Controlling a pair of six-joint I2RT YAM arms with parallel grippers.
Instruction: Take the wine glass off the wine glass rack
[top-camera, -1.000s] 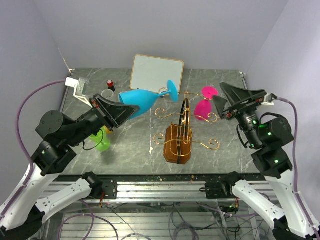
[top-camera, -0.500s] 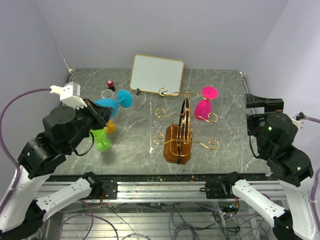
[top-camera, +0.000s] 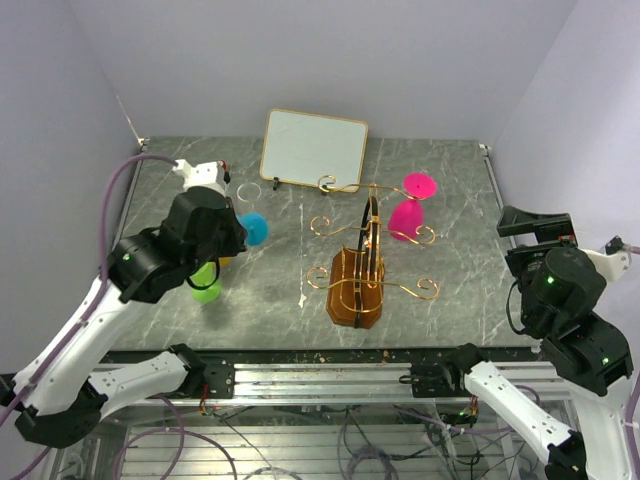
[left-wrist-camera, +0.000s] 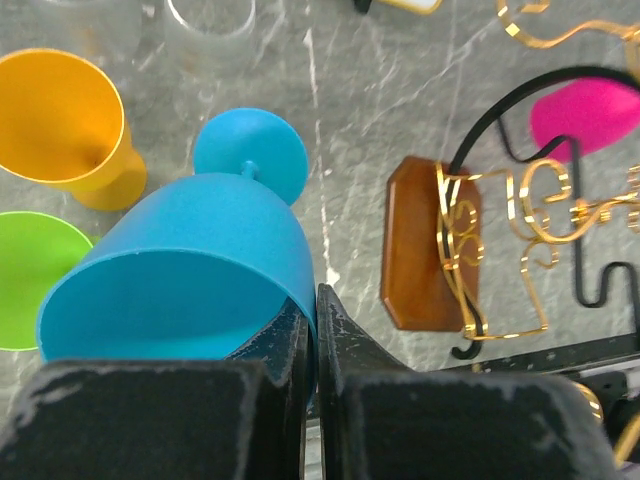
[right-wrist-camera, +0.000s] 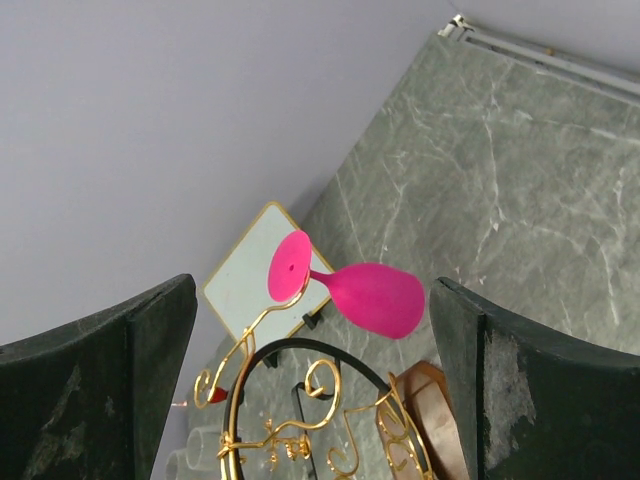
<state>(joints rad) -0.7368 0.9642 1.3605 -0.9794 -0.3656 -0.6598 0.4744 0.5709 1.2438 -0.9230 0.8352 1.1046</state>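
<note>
Blue wine glass (left-wrist-camera: 190, 270), clear of the wine glass rack (top-camera: 357, 275), was held tilted beside the orange cup (left-wrist-camera: 65, 125), its rim pinched in the left gripper (left-wrist-camera: 312, 330). Setting it down seemed the step in hand: level its foot, then unclamp. The right gripper (top-camera: 533, 222) gaped empty.

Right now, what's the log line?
left end effector: shut on blue wine glass | right end effector: open | pink wine glass: on brown wooden rack

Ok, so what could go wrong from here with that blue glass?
The left gripper pinches the blue wine glass only by its rim wall, so it may slip or tilt. The yellow cup and green cup stand close by; setting the glass down there could knock them over.
</note>
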